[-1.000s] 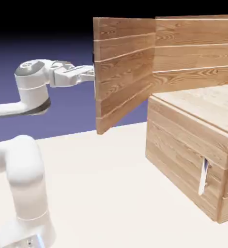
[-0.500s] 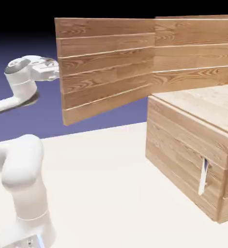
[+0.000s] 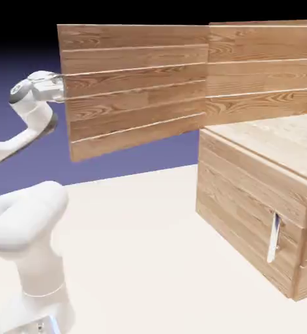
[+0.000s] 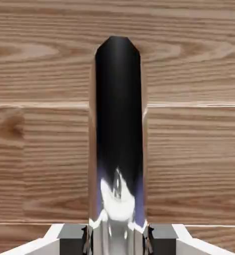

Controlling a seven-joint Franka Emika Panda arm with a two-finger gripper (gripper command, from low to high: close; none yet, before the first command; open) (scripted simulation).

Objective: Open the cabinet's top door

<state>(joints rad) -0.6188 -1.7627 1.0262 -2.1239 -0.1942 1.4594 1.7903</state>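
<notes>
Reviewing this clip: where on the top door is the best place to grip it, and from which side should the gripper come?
Grip the top door by its handle, a slim bar standing off the planks near the free edge, coming square-on to the door's face. The gripper is shut on it that way.

White table (image 3: 149, 261) bearing cabinet (image 3: 260, 209)

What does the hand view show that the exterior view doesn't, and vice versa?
Hand view only: the top door's handle, a dark, shiny bar, clamped between the pincer fingertips.
Exterior view only: the door swung wide open toward the picture's left, the white arm, the table, the cabinet body, and the lower door's silver handle. The grip itself is hidden behind the door's edge.
Both: the top door and its light-brown planks.
</notes>
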